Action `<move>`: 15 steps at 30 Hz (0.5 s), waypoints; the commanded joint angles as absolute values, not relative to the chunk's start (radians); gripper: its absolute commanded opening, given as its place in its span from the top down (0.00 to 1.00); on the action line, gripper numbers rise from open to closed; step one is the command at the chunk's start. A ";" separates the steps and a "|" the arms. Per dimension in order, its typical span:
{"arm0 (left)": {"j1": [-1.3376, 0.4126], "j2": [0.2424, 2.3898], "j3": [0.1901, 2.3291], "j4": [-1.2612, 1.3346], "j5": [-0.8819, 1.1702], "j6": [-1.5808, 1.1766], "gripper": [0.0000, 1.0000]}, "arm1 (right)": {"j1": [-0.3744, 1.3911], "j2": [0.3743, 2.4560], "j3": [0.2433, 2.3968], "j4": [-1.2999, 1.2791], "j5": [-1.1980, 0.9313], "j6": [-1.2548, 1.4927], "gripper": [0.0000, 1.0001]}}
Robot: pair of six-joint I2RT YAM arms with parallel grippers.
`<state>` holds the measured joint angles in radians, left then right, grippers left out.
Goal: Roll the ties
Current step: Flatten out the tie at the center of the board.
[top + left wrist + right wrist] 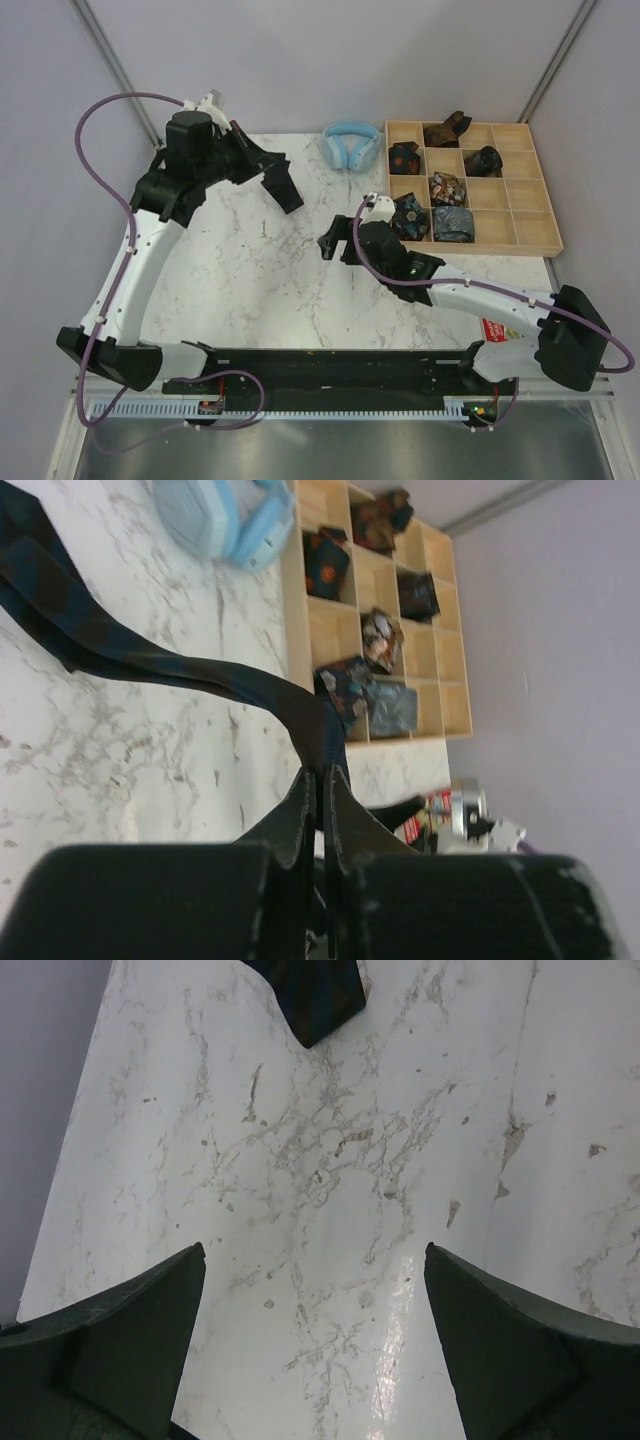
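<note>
Black tie (pixel 200 672), one, clamped in left jaws, six rolled ties (pixel 446 187) in tray (pixel 527 222), right jaws open, empty

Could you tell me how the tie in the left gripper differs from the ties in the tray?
The held tie is unrolled, a long strip trailing over the table; the tray ties are rolled into bundles. The left gripper pinches the held tie; the tray ties sit free in compartments. The held tie looks dark throughout; several tray ties show bright patterns. All are fabric.
</note>
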<state>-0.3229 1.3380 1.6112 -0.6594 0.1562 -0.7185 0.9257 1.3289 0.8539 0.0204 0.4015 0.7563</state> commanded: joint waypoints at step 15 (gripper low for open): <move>-0.709 1.000 1.439 -0.902 0.397 -0.831 0.98 | 0.870 0.999 0.968 -0.348 0.598 0.838 0.02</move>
<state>-0.6277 1.0264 1.4956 -0.8886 0.3317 -0.7448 0.8738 1.0542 0.9157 -0.2729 0.5514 0.8055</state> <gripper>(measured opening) 0.036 0.982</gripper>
